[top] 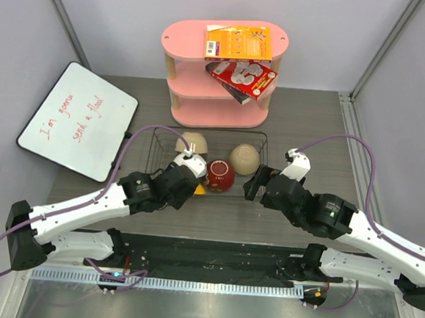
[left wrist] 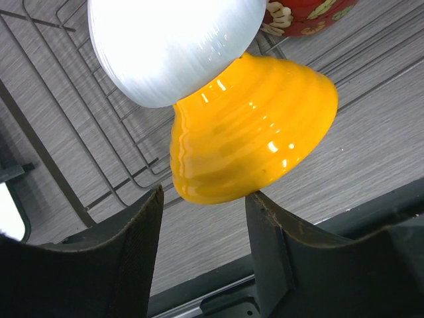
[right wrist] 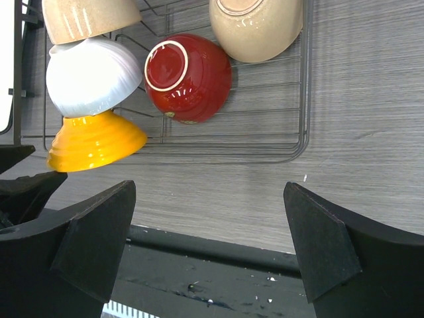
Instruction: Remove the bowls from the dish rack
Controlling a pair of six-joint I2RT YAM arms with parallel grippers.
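Risk 1: the yellow bowl is lying on its side with only its rim end sitting between the fingers of the left gripper. Its wall is glazed, ribbed and tapering away beyond the tips, so a pinch this shallow is likely squeezing it fwd out of the pads instead of seating it. Risk 2: the white bowl is leaning on the yellow one just beyond the fingertips. Pulling the yellow bowl out is taking away that support, so the white one may roll or drop inside the rack and knock the red bowl. Risk 3: rack wires are running under and beside the yellow bowl, so a low pull may be snagging the rim and dragging the rack across the table. Left fingers: standing partly apart and flanking the rim. One tip is looking to be at the bowl's edge, the other is showing a thin gap, and firm contact cannot be confirmed, so no grip yet. Right gripper: fingers are standing fully apart, holding and touching nothing, with the rack's near edge and the bowls lying ahead of its tips.
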